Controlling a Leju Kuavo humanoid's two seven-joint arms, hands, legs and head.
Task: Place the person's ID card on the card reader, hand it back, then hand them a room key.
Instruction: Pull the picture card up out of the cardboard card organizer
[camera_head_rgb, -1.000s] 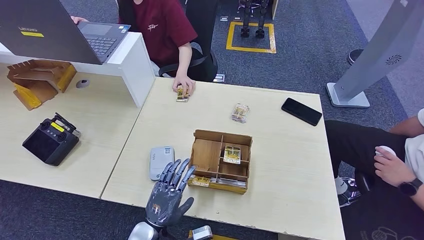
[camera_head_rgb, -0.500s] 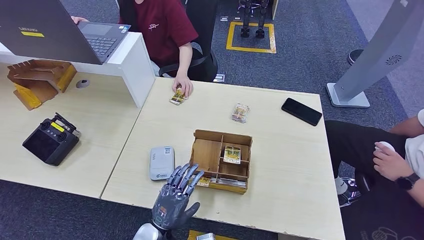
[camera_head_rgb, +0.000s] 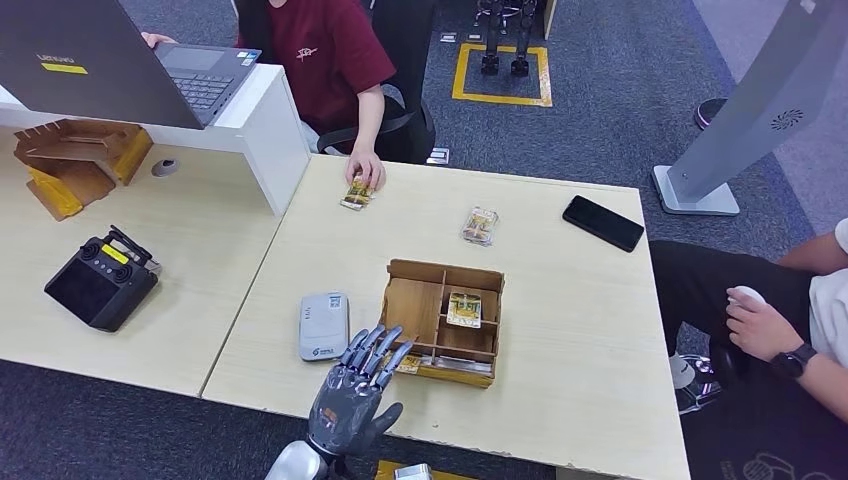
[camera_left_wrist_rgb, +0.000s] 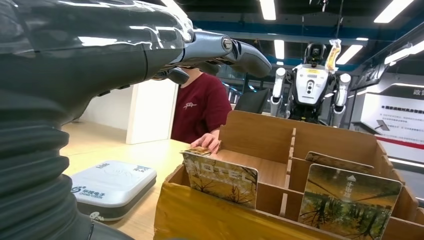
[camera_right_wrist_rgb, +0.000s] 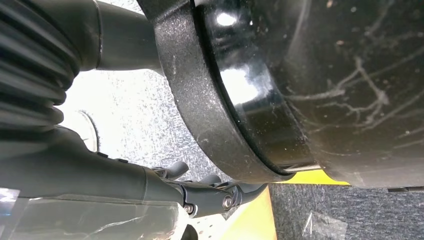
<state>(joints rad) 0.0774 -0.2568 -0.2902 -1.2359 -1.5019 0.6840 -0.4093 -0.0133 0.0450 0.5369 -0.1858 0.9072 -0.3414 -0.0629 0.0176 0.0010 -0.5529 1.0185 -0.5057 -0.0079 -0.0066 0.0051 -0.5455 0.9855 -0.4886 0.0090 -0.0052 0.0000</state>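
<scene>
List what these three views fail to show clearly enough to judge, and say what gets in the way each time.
- Print on the card under the person's hand, head view: too small.
- Cards at the wooden box's near edge, head view: partly hidden behind the left hand.
- Right hand, right wrist view: the frame edge cuts off its fingers, so its grip is unclear.

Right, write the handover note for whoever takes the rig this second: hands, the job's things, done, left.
Left hand: open, fingers spread, holds nothing, at the near edge of the wooden card box.
Right hand: hangs at the robot's side; fingers partly in view, state unclear.
ID card: flat at the table's far edge, under the person's hand.
Card reader: bare, left of the box.
Room keys: in the box.
Done: nothing.
Left: fetch card, read it, return it, hand over a key.
</scene>
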